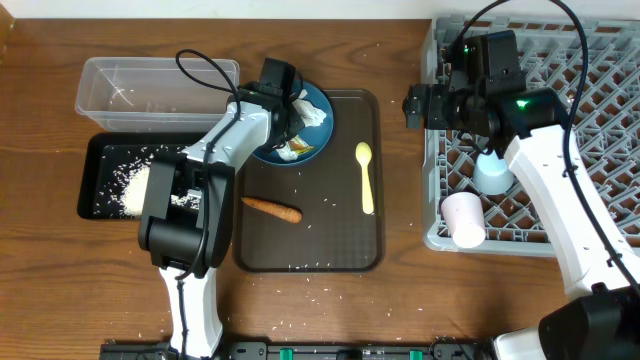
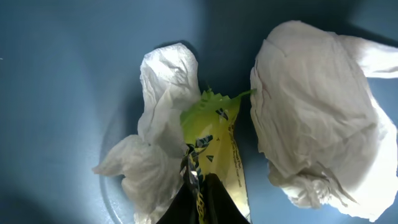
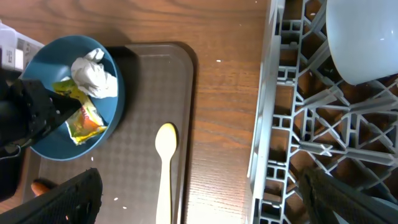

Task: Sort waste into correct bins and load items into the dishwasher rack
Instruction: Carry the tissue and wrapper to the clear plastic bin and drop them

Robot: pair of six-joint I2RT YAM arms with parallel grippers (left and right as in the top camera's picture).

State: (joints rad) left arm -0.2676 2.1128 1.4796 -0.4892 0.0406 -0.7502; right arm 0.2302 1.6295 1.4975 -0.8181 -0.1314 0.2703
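**Pinching the yellow-green wrapper (image 2: 214, 134) on the dark-blue plate (image 2: 56, 93)**

We have our left gripper (image 2: 200, 185) clenched on the wrapper's lower end. The wrapper lies on the plate between two crumpled paper wads (image 2: 317, 118), touching both. We judge it light, slick and crinkly, so a firm pinch on that flat end suits it, though a wad may drag along. Farther off, our right gripper (image 1: 416, 106) hangs spread wide and empty at the rim of the dishwasher rack (image 1: 600, 90).
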